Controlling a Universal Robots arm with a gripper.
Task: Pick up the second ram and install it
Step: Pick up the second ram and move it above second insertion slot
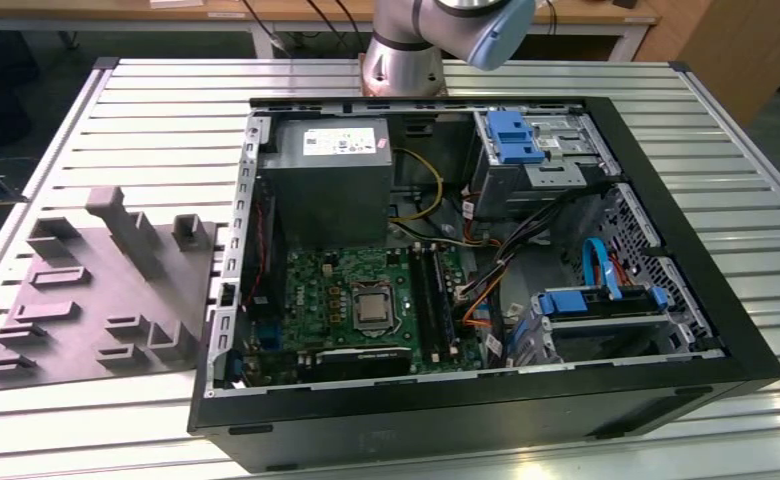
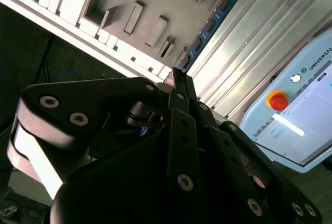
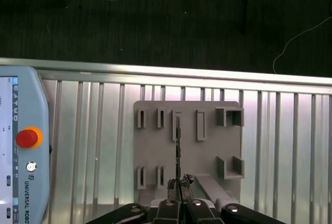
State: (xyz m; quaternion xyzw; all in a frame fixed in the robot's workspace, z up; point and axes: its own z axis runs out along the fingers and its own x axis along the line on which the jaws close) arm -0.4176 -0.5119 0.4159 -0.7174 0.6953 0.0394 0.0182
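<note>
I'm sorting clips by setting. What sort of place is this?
Probably a robotics lab bench for computer assembly: an open computer case lies on a slatted metal table, a teach pendant rests there too, and the pincer holds the second ram.

Silver counter [image 1: 724, 140] of ribbed metal slats, pale wooden desk [image 1: 230, 12] on white legs behind it, wooden cabinet [image 1: 744, 45] at the exterior view's right, dark floor [image 3: 145, 27] past the counter's edge in the first wrist view, loose cables [image 3: 311, 30] trailing across it
</note>
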